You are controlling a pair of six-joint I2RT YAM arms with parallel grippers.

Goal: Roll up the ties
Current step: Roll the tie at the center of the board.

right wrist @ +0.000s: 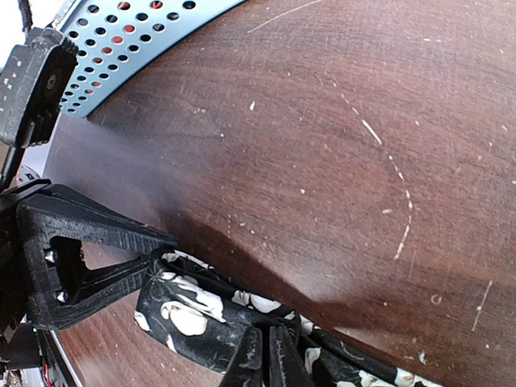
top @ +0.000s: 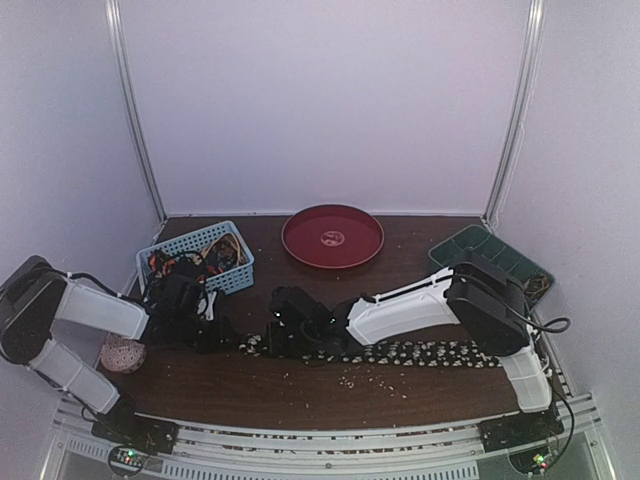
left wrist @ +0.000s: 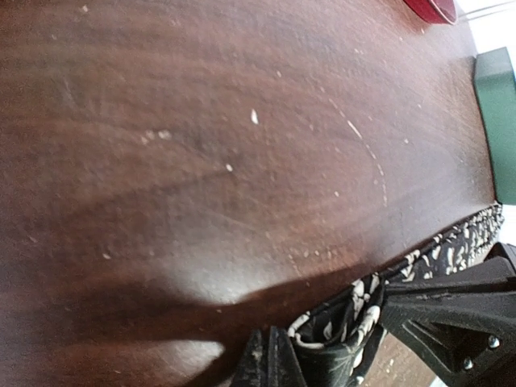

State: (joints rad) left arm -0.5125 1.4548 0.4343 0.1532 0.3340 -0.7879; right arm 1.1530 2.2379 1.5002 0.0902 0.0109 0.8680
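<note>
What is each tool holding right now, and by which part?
The right tool pinches the speckled tie at its folded end. The left tool is shut beside that fold; whether it grips cloth cannot be told.

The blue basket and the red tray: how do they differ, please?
The blue basket is rectangular with perforated walls; the red tray is round and solid. The basket holds bundled ties; the tray shows only a pale central mark. Both rest on the table.
</note>
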